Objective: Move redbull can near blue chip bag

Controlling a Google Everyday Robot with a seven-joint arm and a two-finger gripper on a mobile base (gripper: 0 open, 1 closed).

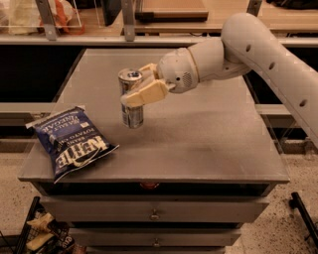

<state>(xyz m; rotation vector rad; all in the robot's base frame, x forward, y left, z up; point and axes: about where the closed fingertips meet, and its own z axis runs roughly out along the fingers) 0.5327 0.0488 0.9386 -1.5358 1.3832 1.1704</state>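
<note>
The redbull can point(131, 111) is a slim silver-and-blue can with a shiny top, upright at the left-middle of the grey table point(198, 144). My gripper point(140, 88) reaches in from the right and is shut on the can's upper half, with a tan finger point(146, 93) across its front. The can's base is at or just above the tabletop; I cannot tell if it touches. The blue chip bag point(72, 140) lies flat near the table's front left corner, a short gap to the left and front of the can.
My white arm point(258, 54) stretches across the table's right rear. The table has drawers below point(154, 214). A shelf with a clear bin point(54, 15) runs behind the table. Clutter lies on the floor at lower left point(42, 230).
</note>
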